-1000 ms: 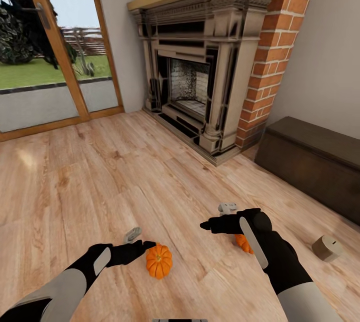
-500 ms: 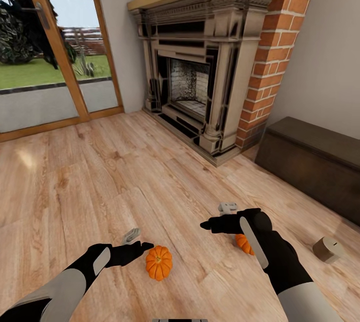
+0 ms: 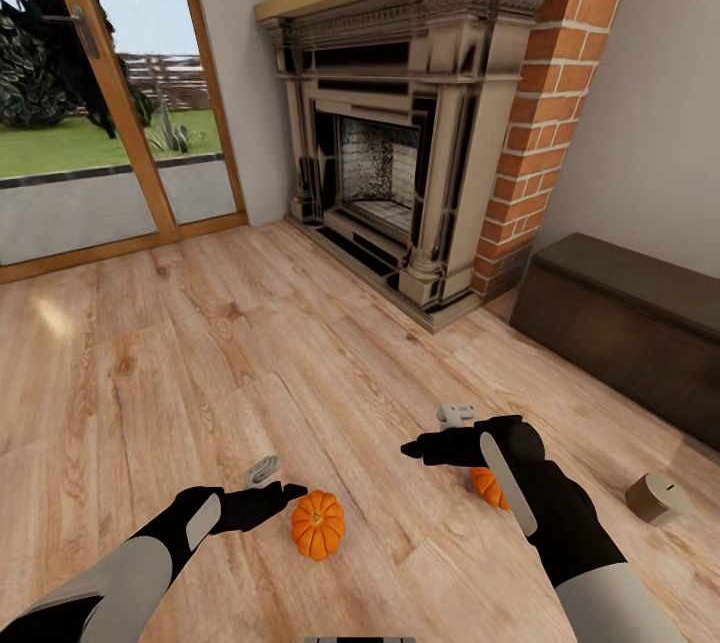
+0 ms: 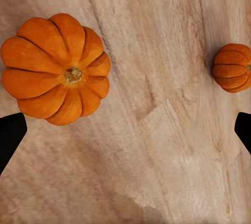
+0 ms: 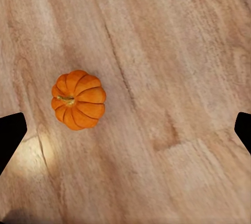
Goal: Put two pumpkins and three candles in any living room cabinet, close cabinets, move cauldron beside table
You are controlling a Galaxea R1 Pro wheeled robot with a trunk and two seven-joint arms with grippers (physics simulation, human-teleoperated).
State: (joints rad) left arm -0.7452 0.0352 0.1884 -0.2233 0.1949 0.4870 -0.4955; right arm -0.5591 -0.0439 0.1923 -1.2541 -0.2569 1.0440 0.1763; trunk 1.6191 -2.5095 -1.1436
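Just off the left gripper (image 3: pixel 272 489) fingertips sits one pumpkin (image 3: pixel 318 523) on the floor, jaws spread wide and empty; right gripper (image 3: pixel 432 439), also open and empty, hovers over the other pumpkin (image 3: pixel 487 486)

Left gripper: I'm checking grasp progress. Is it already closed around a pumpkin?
No. In the left wrist view the pumpkin lies on the floor, with both fingertips spread wide apart.

Two pumpkins on the wooden floor: one (image 3: pixel 318 523) near the left arm, one (image 3: pixel 487 486) partly hidden behind the right arm. One candle (image 3: pixel 655 497) lying farther right. One cabinet (image 3: pixel 620 323). One fireplace (image 3: pixel 400 153).
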